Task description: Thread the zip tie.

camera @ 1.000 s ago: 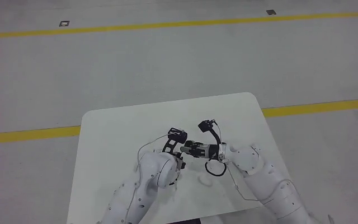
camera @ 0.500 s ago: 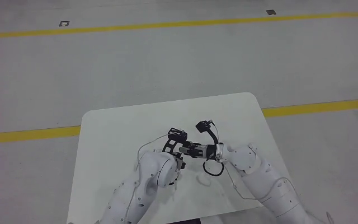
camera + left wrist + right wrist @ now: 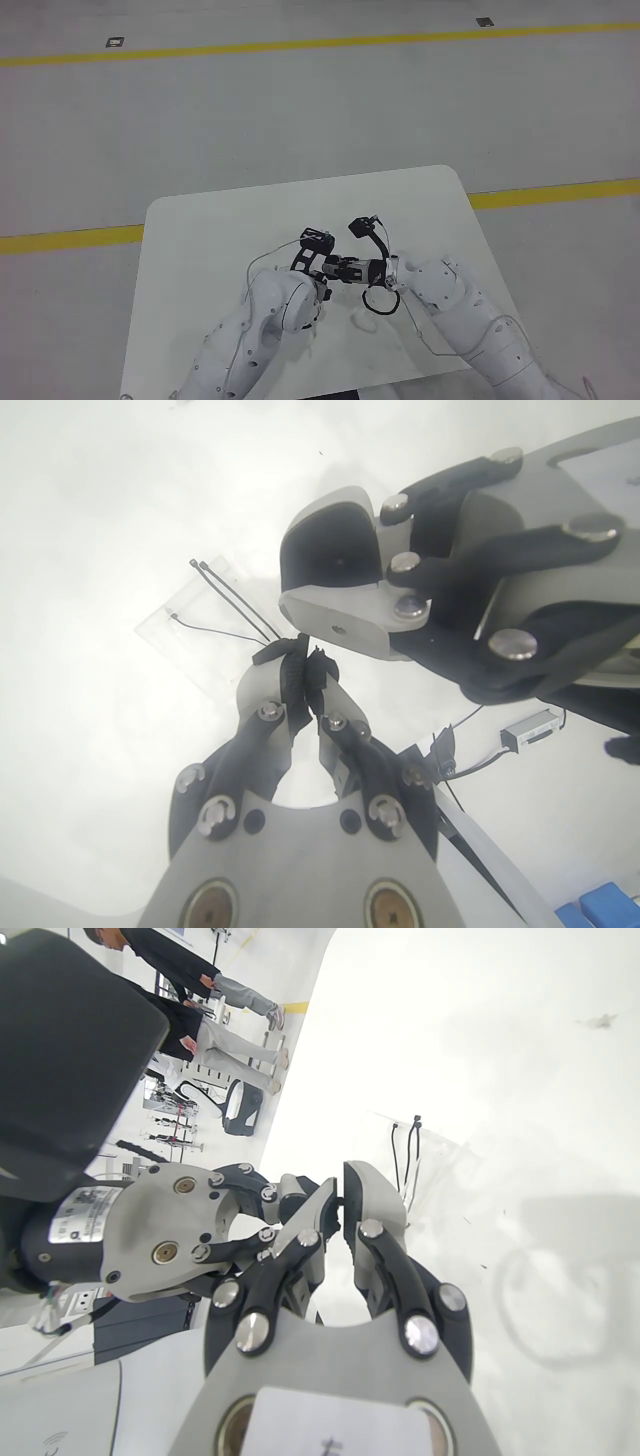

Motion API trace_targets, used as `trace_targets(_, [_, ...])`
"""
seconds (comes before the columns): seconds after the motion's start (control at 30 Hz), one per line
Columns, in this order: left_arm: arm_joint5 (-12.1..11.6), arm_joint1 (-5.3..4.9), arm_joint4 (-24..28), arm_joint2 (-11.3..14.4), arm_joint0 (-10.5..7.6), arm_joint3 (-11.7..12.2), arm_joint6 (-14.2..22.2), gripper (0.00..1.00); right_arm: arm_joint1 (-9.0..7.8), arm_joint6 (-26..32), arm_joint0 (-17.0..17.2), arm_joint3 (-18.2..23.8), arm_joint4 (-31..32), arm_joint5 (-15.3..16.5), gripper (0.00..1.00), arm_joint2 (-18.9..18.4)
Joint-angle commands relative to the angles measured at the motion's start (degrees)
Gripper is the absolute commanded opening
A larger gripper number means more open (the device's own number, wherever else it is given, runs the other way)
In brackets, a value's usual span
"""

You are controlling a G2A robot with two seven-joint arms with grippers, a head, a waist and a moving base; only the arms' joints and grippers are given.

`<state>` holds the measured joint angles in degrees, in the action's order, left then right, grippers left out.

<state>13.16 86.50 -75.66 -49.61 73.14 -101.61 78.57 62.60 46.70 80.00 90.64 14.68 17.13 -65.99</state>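
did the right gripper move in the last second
Yes, slightly: in the top view the right gripper has edged toward the left gripper, farther from the table's right edge.

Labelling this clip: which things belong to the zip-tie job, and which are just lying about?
In the job: zip tie, pinched between left gripper and right gripper.
Lying about: spare zip ties on a clear sheet, small grey box, blue blocks.
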Motion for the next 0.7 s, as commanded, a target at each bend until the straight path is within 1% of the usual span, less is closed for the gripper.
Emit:
trace_targets(0.0, [0.17, -0.05, 0.08, 0.12, -0.09, 0.09, -0.05, 0.0, -0.04, -0.05, -0.03, -0.05, -0.1, 0.04, 0.0, 0.06])
trace_targets(0.13, [0.54, -0.14, 0.1, 0.28, -0.17, 0.12, -0.17, 0.0, -0.11, -0.29, 0.07, -0.2, -0.74, 0.09, 0.0, 0.1])
trace_targets(0.17, [0.63, -0.17, 0.09, 0.32, -0.18, 0.1, -0.19, 0.12, -0.12, -0.38, 0.11, -0.25, -1.0, 0.15, 0.0, 0.09])
trace_targets(0.2, [0.71, -0.19, 0.1, 0.36, -0.17, 0.07, -0.19, 0.5, -0.14, -0.43, 0.12, -0.27, -1.11, 0.21, 0.0, 0.08])
trace_targets(0.23, [0.76, -0.22, 0.25, 0.46, -0.12, -0.06, -0.16, 0.81, -0.17, -0.57, 0.17, -0.29, -1.26, 0.3, 0.0, 0.03])
trace_targets(0.27, [0.79, -0.24, 0.34, 0.5, -0.09, -0.17, -0.12, 0.96, -0.19, -0.66, 0.2, -0.29, -1.28, 0.36, 0.0, 0.01])
trace_targets(0.3, [0.81, -0.27, 0.37, 0.54, -0.07, -0.26, -0.08, 1.0, -0.22, -0.75, 0.26, -0.27, -1.32, 0.43, 0.0, -0.02])
trace_targets(0.53, [1.09, -0.53, 0.9, 0.46, 0.1, -0.81, -0.16, 1.0, -0.43, -1.74, 0.88, -0.25, -1.61, 0.81, 0.0, -0.34])
trace_targets(0.67, [1.35, -0.67, 2.36, -0.05, 0.33, -1.05, -0.07, 1.0, -0.54, -2.3, 1.27, -0.33, -2.48, 1.15, 0.0, -0.72])
